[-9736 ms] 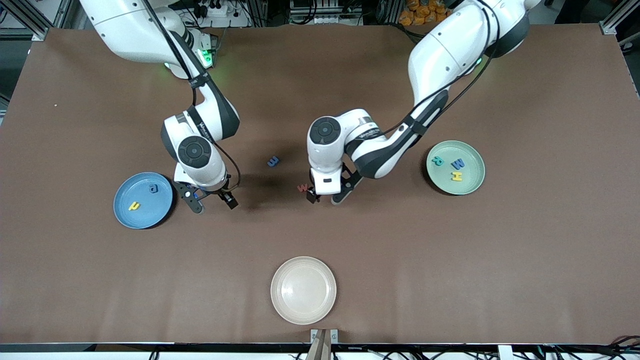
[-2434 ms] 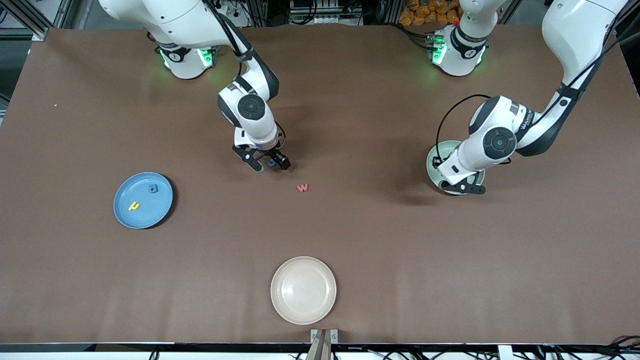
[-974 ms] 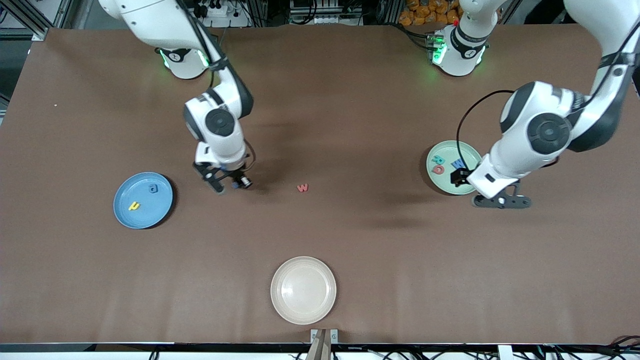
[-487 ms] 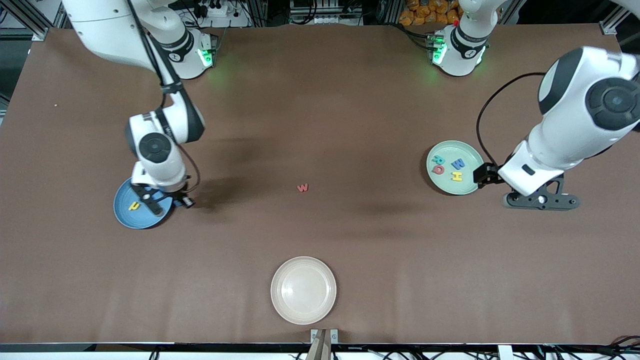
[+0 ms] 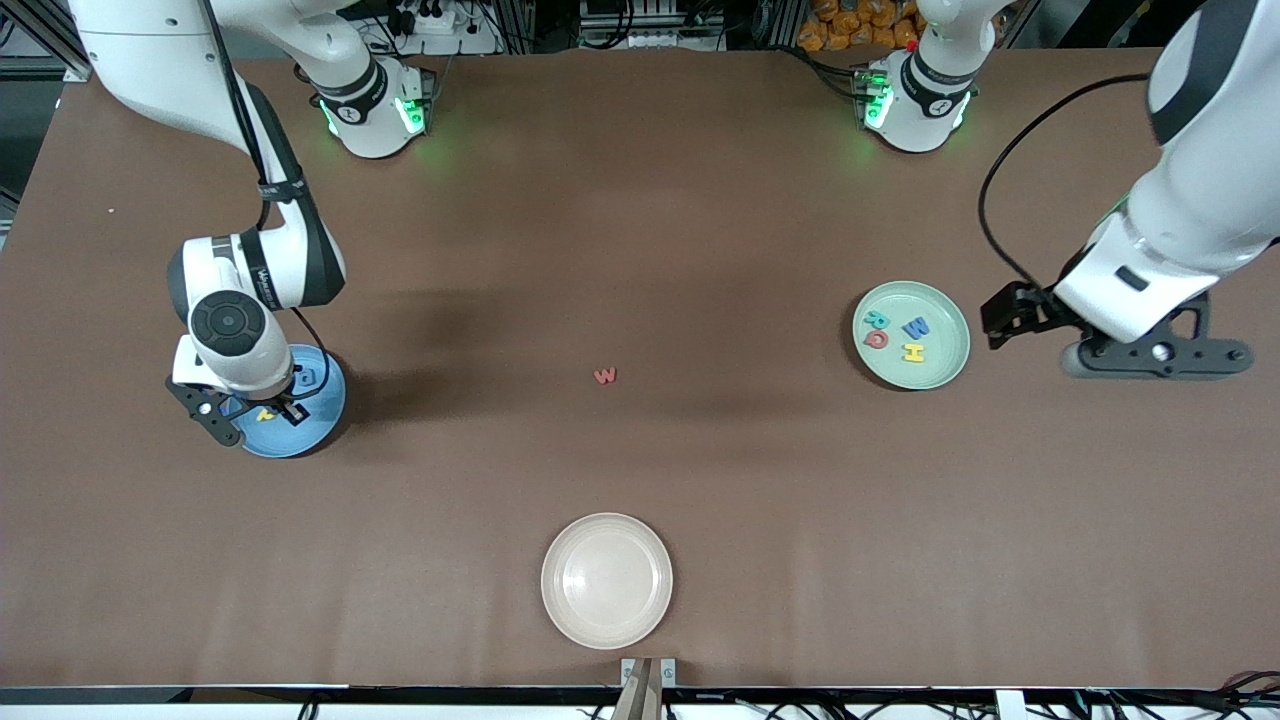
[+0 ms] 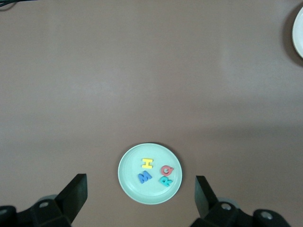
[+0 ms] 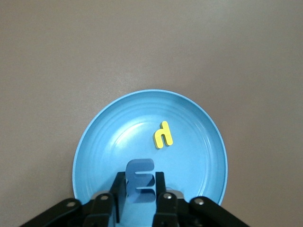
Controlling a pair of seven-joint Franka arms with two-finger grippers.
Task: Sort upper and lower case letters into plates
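Over the sky blue plate point(image 5: 322, 425) point(image 7: 104, 142) hangs my right gripper point(image 5: 260, 420) point(image 7: 140, 189), opening to let go of a blue letter point(image 7: 140, 182) that stands on edge between its fingers. A yellow h point(image 5: 265, 413) point(image 7: 163, 135) and a blue a point(image 5: 307, 379) lie in that plate. The mint green plate point(image 5: 950, 360) point(image 6: 156, 153) holds several capitals, among them a yellow H point(image 5: 913, 352) point(image 6: 147, 163) and a blue M point(image 5: 915, 327) point(image 6: 145, 177). My left gripper point(image 5: 1155, 357) point(image 6: 139, 183) is open and empty, high above the table beside the green plate. A red w point(image 5: 604, 376) lies mid-table.
A cream-white plate point(image 5: 607, 580) point(image 6: 299, 28) sits empty near the table's front edge, nearer the front camera than the red w. Both arm bases stand along the table's back edge.
My right arm has swung from mid-table to over the blue plate, carrying the blue letter. My left arm has risen and drawn away from the green plate toward its own end.
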